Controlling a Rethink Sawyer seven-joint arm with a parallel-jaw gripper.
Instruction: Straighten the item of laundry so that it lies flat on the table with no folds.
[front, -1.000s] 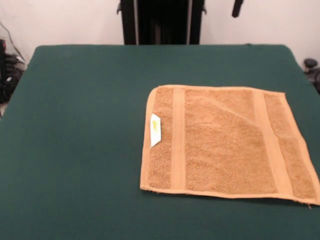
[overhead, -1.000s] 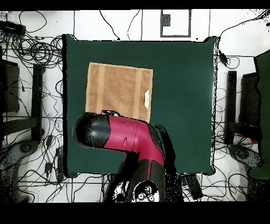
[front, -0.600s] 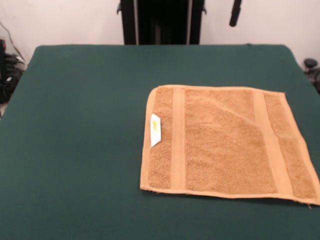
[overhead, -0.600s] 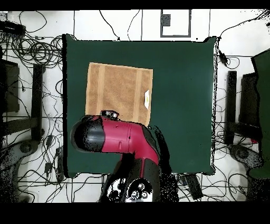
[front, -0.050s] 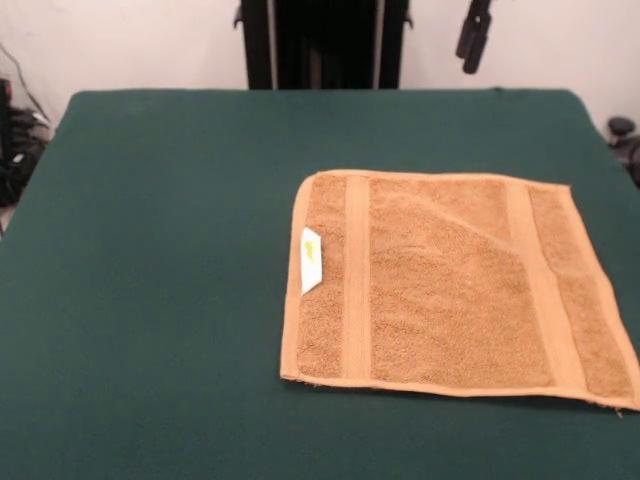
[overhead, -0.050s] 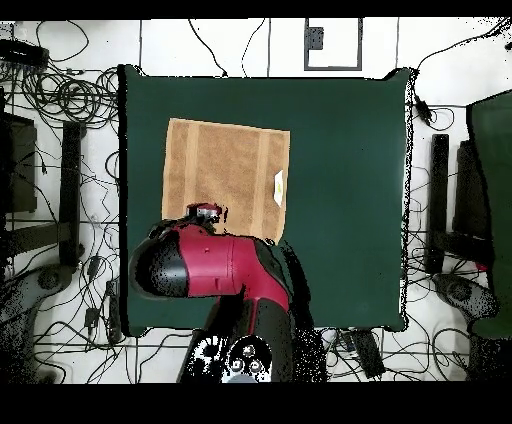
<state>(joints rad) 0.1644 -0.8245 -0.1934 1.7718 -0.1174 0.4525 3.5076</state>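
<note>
Toward the table's corner: item of laundry, spread flat on the table, one side close along a table edge, no fold visible.
Towel features: two woven bands running straight and parallel; white label on the edge facing the table's middle.
Gripper: raised above the table's far edge in the front view, dark tip only; open or closed, cannot tell.
Arm: red and black, over the table edge beside the towel's nearest side in the overhead view.
Key relation: towel directly ahead of and below the tool, bands pointing toward the arm's side.
Progress, judged: apparently done; at most a faint diagonal crease left across the pile.
</note>
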